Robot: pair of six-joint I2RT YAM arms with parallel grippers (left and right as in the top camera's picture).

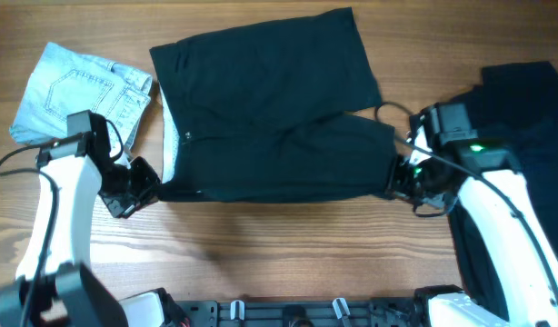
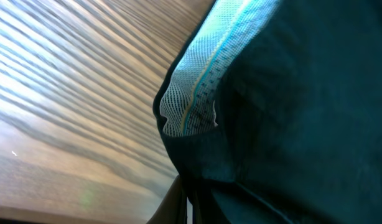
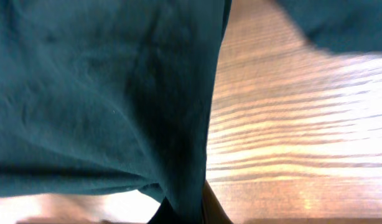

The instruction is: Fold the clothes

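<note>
Shorts (image 1: 270, 109), black, spread out centrally toward far edge, near edge held up off the table. Clamped at near-left waistband corner by left gripper (image 1: 145, 187), at near-right hem by right gripper (image 1: 397, 178). Denim pair (image 1: 79, 91) at far-left corner; dark garments (image 1: 543, 100) heaped along right edge.

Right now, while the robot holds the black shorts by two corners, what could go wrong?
1. The left gripper and right gripper each seem to pinch only a small corner of the black shorts, so the cloth could slip out when lifted.
2. The left gripper sits close to the denim shorts; a swing might drag them.
3. The right gripper is beside the dark pile and could snag it.
</note>
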